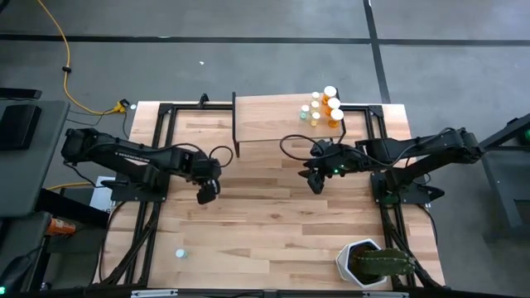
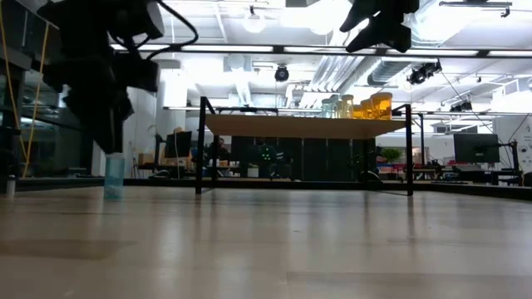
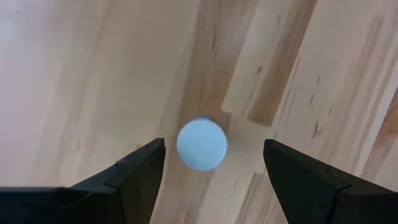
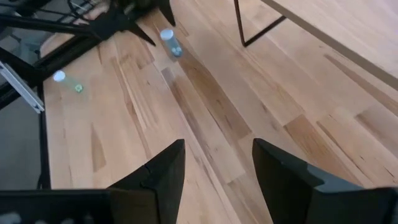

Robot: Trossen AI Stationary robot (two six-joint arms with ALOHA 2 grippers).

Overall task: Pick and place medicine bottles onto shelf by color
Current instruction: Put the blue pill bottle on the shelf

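A pale blue medicine bottle (image 2: pixel 114 177) with a round cap (image 3: pixel 201 144) stands upright on the wooden table, left of the middle. My left gripper (image 3: pixel 214 147) hangs open right above it (image 1: pixel 207 194), one finger on each side of the cap, apart from it. My right gripper (image 1: pixel 315 183) is open and empty, raised high in front of the shelf's right half (image 2: pixel 381 23). The shelf (image 1: pixel 273 120) stands at the far edge. Several orange, green and pale bottles (image 1: pixel 326 108) stand on its right end. Another bottle (image 1: pixel 180 254) stands near the front left.
A white pot with a green plant (image 1: pixel 370 263) stands at the table's front right corner. The shelf's black legs (image 2: pixel 200 145) rise at the far side. Black frame rails (image 1: pixel 141 223) run along the table's left and right sides.
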